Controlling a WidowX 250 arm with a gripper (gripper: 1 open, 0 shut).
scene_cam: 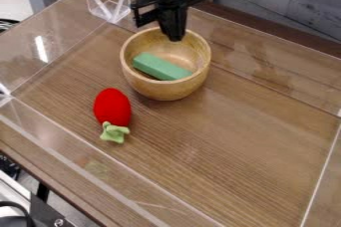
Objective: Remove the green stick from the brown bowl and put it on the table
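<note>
The green stick (pixel 163 68) lies flat inside the brown bowl (pixel 167 93), on its left half, fully in sight. My black gripper (pixel 174 30) hangs over the bowl's far rim, above and behind the stick. Its fingers are pressed together with nothing between them, and they do not touch the stick. The table (pixel 246 136) is a brown wood-grain top that carries the bowl.
A red strawberry toy (pixel 114 107) with small green leaves lies on the table in front and to the left of the bowl. Low clear acrylic walls (pixel 54 42) edge the tabletop. Bare wood stretches right of the bowl.
</note>
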